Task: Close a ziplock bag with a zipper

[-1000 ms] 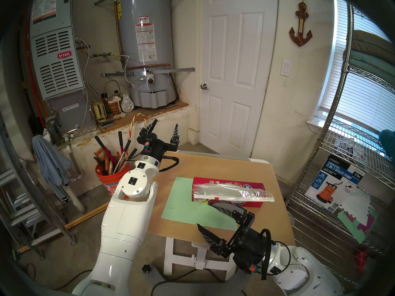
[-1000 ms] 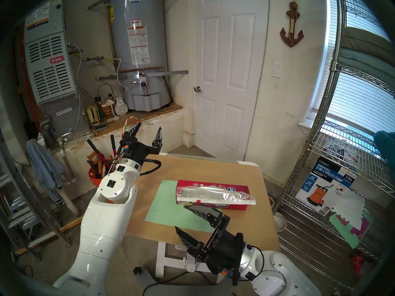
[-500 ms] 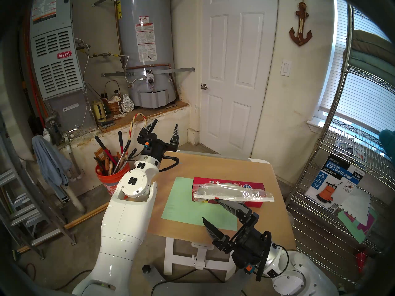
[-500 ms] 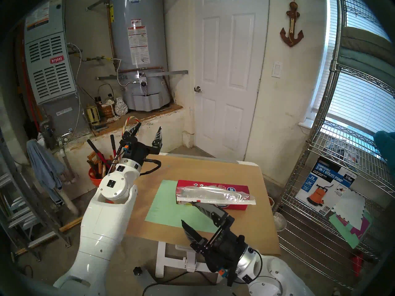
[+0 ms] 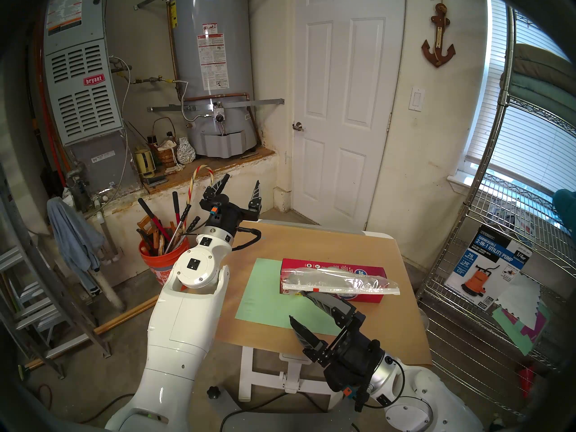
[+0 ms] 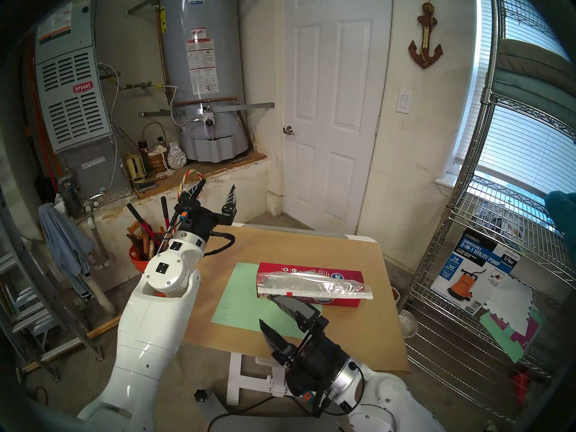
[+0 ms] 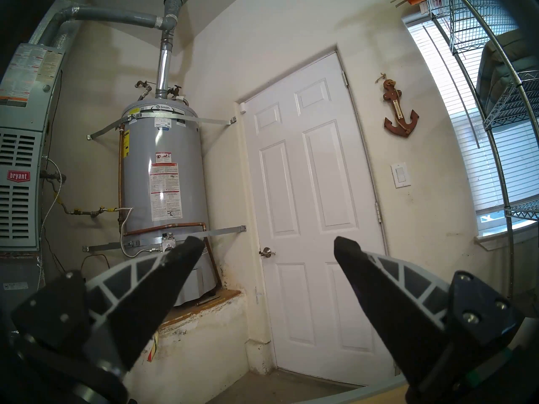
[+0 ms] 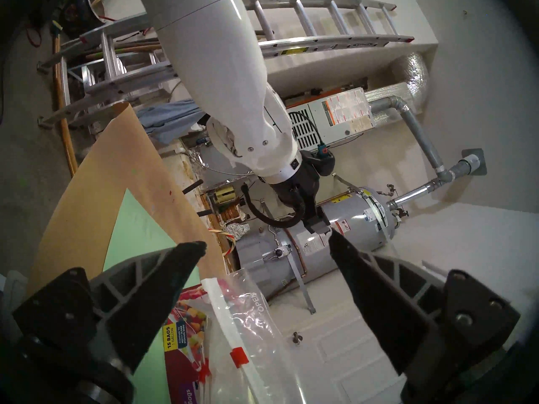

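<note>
Bag location: ziplock bag (image 5: 339, 280) draped over the top of a long red box (image 5: 333, 280) standing on the desk (image 5: 389, 328), partly over a green sheet (image 5: 274, 300); right end of the bag overhangs the box.
Zipper location: zipper (image 5: 343, 289) as a white strip along the bag's near edge, red slider (image 5: 315, 289) toward the left part of the strip.
Long axis: left to right across the head view, parallel to the box; opening edge faces the robot.
Slider travel: printed OPEN at the left end and CLOSED further right suggest a rightward run, as a judgement only.
Handling: thin, crinkly, very light film; likely to slip on the box and bunch up if pushed; strip somewhat stiffer than the film.
Where to hold: pinch on the small red slider; likely a second hold on the strip's left end to keep the bag from dragging.
Right fingers: right gripper (image 5: 297, 305) spread wide, empty, upper fingertip just beside the strip near the slider; contact unclear.
Left fingers: left gripper (image 5: 241, 183) spread wide, empty, raised at the desk's far left corner, well apart from the bag.
</note>
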### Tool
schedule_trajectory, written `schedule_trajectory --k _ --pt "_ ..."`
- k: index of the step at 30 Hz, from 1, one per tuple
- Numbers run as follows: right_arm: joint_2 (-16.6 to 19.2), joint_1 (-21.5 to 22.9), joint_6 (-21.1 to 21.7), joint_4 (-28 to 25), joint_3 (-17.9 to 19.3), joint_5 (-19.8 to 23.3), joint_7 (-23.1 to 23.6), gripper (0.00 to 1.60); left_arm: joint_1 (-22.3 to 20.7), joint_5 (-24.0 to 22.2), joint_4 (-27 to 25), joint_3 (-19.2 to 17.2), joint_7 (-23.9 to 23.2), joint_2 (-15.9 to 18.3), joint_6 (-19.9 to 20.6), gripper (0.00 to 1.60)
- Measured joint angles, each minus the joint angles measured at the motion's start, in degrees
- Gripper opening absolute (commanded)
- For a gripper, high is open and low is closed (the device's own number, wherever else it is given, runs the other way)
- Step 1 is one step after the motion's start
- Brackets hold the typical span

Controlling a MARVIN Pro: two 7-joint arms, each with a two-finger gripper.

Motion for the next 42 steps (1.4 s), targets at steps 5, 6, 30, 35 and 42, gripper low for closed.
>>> schedule_trajectory --k 5,6,30,35,42 --pt "-0.45 1.57 0.84 2.34 0.18 -1.75 -0.95 1.60 0.00 0.00 0.00 0.00 0.00 0.00 0.00 1.60" --pt "-0.54 1.79 1.08 2.70 0.32 -2.02 -1.10 1.60 0.00 0.00 0.00 0.00 0.00 0.00 0.00 1.60" --pt "-2.04 5.94 3.93 6.95 1.68 -8.31 -6.37 1.60 0.00 0.00 -0.01 0.00 0.00 0.00 0.00 1.60" --pt "-1.81 6.83 3.92 7.53 2.22 -9.09 -6.71 1.60 0.00 0.00 -0.02 0.00 0.00 0.00 0.00 1.60" --pt "-1.30 7.67 3.69 7.75 3.62 -9.47 -6.52 1.60 0.00 0.00 -0.02 0.00 0.00 0.00 0.00 1.60"
